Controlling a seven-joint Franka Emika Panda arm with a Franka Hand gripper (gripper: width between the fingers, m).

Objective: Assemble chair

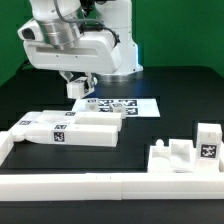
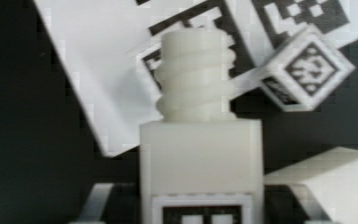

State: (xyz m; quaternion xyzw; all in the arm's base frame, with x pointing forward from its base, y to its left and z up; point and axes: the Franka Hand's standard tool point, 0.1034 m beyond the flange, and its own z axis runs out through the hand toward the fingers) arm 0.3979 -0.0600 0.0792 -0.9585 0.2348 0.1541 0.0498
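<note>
My gripper hangs above the table's back middle, shut on a small white chair part that bears a tag. In the wrist view this part is a square block ending in a ribbed, threaded peg, held between my fingers at its tagged end; my gripper is closed on it. Other chair parts lie on the black table: flat tagged slabs and bars at the exterior view's left, and a blocky part with slots with a tagged upright block at its right.
The marker board lies under and beside the held part and also shows in the wrist view. A tagged white block and another white part lie near it. A long white rail edges the table's front.
</note>
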